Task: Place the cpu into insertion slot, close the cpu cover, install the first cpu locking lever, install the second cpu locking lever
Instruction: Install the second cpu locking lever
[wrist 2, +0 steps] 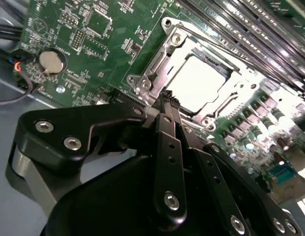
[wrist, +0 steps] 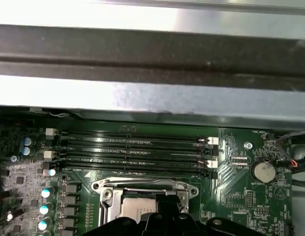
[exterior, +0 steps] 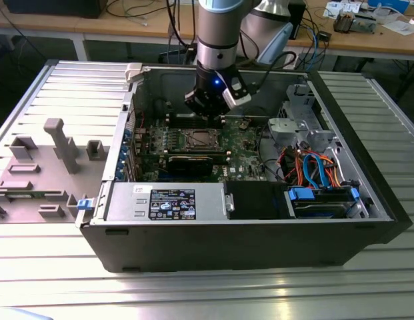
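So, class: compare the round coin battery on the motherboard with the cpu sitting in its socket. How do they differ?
The coin battery is a round disc; the cpu is square. The coin battery is much the smaller. The cpu lies framed by the silvery cpu cover; the coin battery sits alone on open green board. Both have dull silver metal tops and lie flat on the motherboard.

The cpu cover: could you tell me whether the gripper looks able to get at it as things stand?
Probably yes. The gripper hangs right at the edge of the cpu cover, which lies flat around the cpu, with nothing between them.
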Controlling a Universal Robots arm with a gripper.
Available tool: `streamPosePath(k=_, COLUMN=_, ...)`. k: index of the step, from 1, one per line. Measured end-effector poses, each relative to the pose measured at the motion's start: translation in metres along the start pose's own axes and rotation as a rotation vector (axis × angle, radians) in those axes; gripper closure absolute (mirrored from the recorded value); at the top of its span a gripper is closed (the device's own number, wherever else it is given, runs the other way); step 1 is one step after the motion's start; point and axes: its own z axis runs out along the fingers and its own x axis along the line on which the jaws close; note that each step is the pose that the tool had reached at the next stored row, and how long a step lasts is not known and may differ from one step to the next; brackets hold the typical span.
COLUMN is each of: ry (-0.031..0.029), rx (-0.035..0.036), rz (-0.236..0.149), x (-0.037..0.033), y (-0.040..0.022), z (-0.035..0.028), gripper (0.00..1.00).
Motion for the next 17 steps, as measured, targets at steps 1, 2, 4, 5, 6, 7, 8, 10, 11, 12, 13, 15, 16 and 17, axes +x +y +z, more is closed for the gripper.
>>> streamPosePath(k=1, ry=0.0, rx=-0.0002, rz=0.0, x=0.0, y=-0.0004, z=-0.001, gripper=0.89)
streamPosePath(k=2, ry=0.0001, rx=-0.0002, rz=0.0, x=0.0001, y=-0.0012, z=-0.0012, gripper=0.89)
streamPosePath(k=4, ry=0.0, rx=-0.0001, rz=0.0, x=0.0002, y=-0.0045, z=-0.0014, gripper=0.89)
streamPosePath(k=5, ry=0.0, rx=-0.0001, rz=0.0, x=0.0003, y=-0.0059, z=-0.0015, gripper=0.89)
streamPosePath(k=6, ry=0.0001, rx=0.0, rz=0.0, x=0.0004, y=-0.0074, z=-0.0016, gripper=0.89)
streamPosePath(k=7, ry=0.0, rx=-0.0001, rz=0.0, x=0.0005, y=-0.0091, z=-0.0016, gripper=0.89)
streamPosePath(k=8, ry=0.0001, rx=0.0, rz=0.0, x=0.0005, y=-0.0099, z=-0.0017, gripper=0.89)
streamPosePath(k=10, ry=0.0, rx=-0.0001, rz=0.0, x=0.0007, y=-0.011, z=-0.0017, gripper=0.89)
streamPosePath(k=11, ry=0.0, rx=0.0, rz=0.0, x=0.0006, y=-0.0111, z=-0.0017, gripper=0.89)
streamPosePath(k=12, ry=0.0001, rx=0.0002, rz=0.0, x=0.0006, y=-0.0114, z=-0.0017, gripper=0.89)
streamPosePath(k=13, ry=0.0001, rx=0.0003, rz=0.0, x=0.0006, y=-0.0118, z=-0.0018, gripper=0.89)
streamPosePath(k=15, ry=0.0001, rx=0.0002, rz=0.0, x=0.0007, y=-0.0124, z=-0.0018, gripper=0.89)
streamPosePath(k=16, ry=0.0002, rx=0.0005, rz=0.0, x=0.0007, y=-0.0124, z=-0.0024, gripper=0.89)
streamPosePath(k=17, ry=0.0001, rx=0.0007, rz=0.0, x=0.0007, y=-0.0123, z=-0.0041, gripper=0.89)
